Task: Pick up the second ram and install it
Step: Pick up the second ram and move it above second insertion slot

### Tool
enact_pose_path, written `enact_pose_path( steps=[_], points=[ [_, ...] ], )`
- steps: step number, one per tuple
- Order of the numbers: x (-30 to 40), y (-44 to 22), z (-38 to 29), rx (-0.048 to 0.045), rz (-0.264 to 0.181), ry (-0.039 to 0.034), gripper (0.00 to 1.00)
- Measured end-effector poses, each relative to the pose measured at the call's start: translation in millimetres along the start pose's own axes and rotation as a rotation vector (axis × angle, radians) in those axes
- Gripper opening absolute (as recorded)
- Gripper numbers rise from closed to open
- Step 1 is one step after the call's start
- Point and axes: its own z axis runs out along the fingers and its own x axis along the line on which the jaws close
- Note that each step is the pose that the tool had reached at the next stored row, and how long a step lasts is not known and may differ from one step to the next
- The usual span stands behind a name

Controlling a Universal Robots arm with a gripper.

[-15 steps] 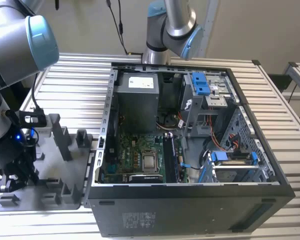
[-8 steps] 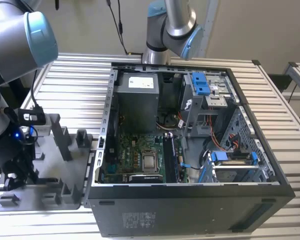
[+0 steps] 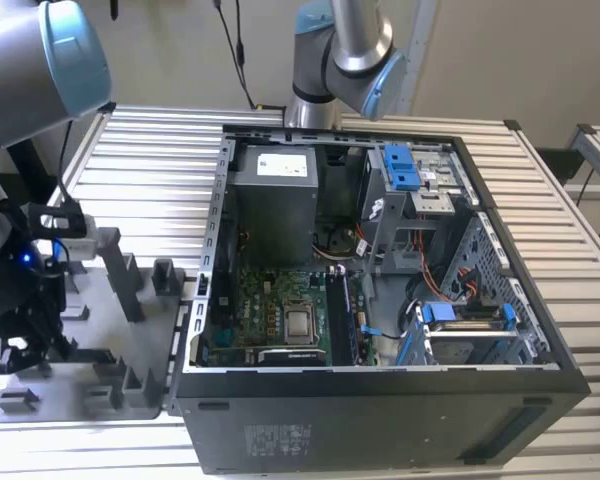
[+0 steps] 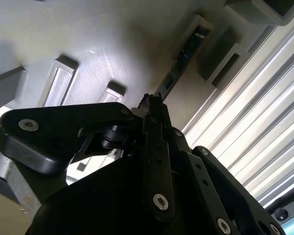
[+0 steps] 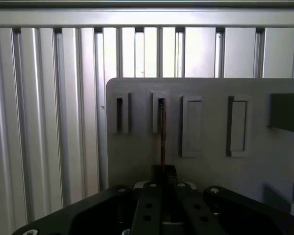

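Grey holder plate (image 5: 132,156) carries the second ram (image 5: 162,137) edgewise in a slot. We see our pincer (image 5: 163,171) pinched onto its end.

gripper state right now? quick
Gripper: jaws closed on the second ram, whose far end sits in a slot of the grey holder.

The ribbed metal desk (image 3: 150,170) carried an open computer case (image 3: 380,425) and, just beside it toward the exterior view's left, a flat grey holder plate (image 3: 105,335).
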Motion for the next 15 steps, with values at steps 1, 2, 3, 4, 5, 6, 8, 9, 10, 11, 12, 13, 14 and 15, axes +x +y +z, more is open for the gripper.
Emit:
enact_pose_path(
  steps=[1, 2, 3, 4, 5, 6, 8, 9, 10, 11, 12, 13, 14, 15],
  points=[
    [0.0, 0.0, -1.6, 0.0, 0.0, -0.0001, 0.14],
    [0.0, 0.0, -3.2, 0.0, 0.0, 0.0, 0.14],
    [0.0, 0.0, -4.6, 0.0, 0.0, -0.0001, 0.14],
    [0.0, 0.0, -6.2, 0.0001, 0.0, -0.0001, 0.14],
    [-0.1, 0.0, -7.6, 0.0, 0.0, -0.0001, 0.14],
    [-0.1, -0.1, -9.3, 0.0001, 0.0, -0.0001, 0.14],
    [-0.1, -0.1, -13.4, 0.0, 0.0, 0.0, 0.14],
    [-0.2, -0.1, -15.8, 0.0001, 0.0, -0.0001, 0.14],
    [-0.2, -0.2, -18.2, 0.0001, 0.0, -0.0001, 0.14],
    [-0.2, -0.2, -20.4, 0.0001, 0.0, -0.0001, 0.14],
    [-0.2, -0.2, -22.4, 0.0001, 0.0, -0.0001, 0.14],
    [-0.2, -0.2, -24.5, 0.0, 0.0, 0.0, 0.14],
    [-0.3, -0.2, -26.7, -0.0001, 0.0, 0.0, 0.14],
    [-0.3, -0.2, -28.7, 0.0, 0.0, 0.0, 0.14]
  ],
)
